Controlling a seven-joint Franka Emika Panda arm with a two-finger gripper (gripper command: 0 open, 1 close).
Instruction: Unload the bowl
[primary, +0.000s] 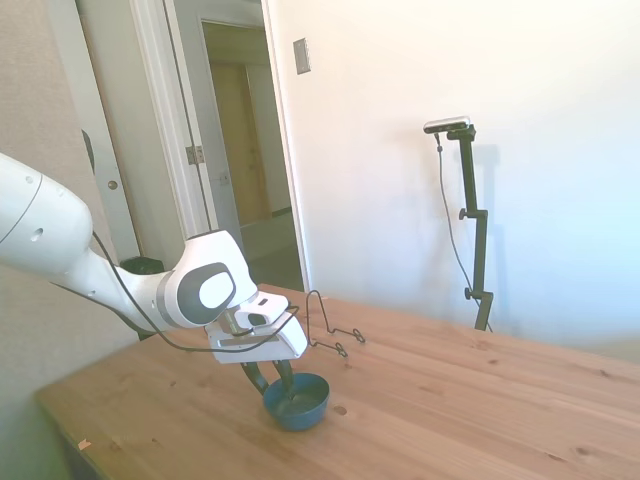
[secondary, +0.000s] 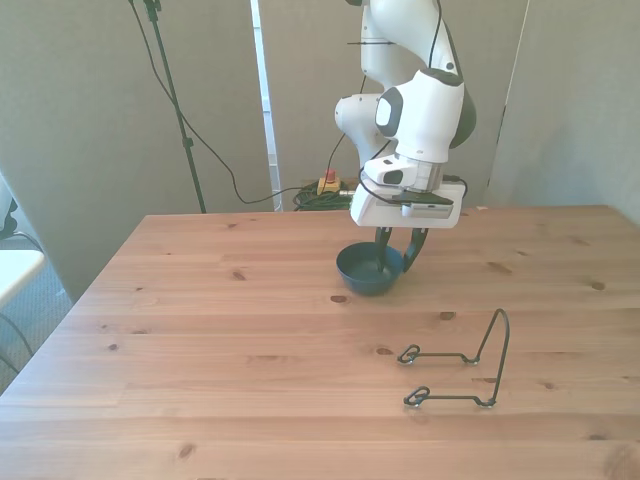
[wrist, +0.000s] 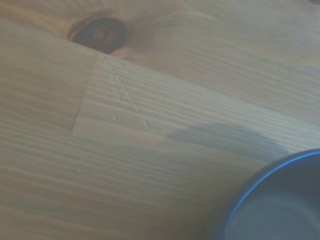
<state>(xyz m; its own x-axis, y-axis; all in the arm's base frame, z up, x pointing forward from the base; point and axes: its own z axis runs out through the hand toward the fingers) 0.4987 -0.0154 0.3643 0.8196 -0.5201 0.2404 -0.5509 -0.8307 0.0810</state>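
The small dark-blue bowl (primary: 300, 402) (secondary: 365, 271) sits upright on the wooden table (secondary: 220, 330), well apart from the wire rack. My gripper (primary: 270, 380) (secondary: 400, 250) hangs just over the bowl's rim on the front view's right side, fingers spread open, one on each side of the rim. The wrist view shows a blurred arc of the bowl's (wrist: 280, 200) blue rim against bare wood grain with a dark knot (wrist: 100, 34).
A thin black wire rack (primary: 330, 328) (secondary: 462, 362) stands on the table, toward the front view's lower right of the bowl. The table edge lies near the arm's base.
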